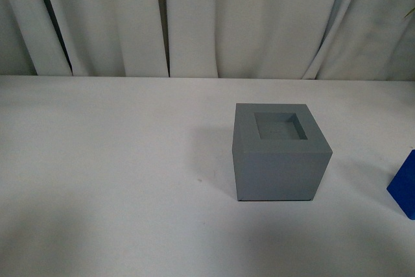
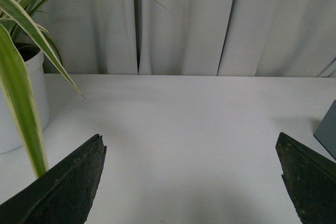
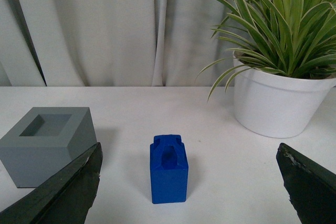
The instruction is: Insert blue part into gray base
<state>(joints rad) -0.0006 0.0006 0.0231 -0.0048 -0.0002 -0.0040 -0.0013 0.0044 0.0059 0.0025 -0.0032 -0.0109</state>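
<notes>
The gray base is a cube with an empty square recess in its top, standing right of the table's middle in the front view; it also shows in the right wrist view. The blue part stands upright on the table, handle on top, ahead of my right gripper, which is open and empty. Only its edge shows at the front view's right border. My left gripper is open and empty over bare table, with a corner of the gray base beside it. Neither arm shows in the front view.
A white pot with a striped green plant stands on the table beyond the blue part. Another white potted plant stands near my left gripper. White curtains hang behind the table's far edge.
</notes>
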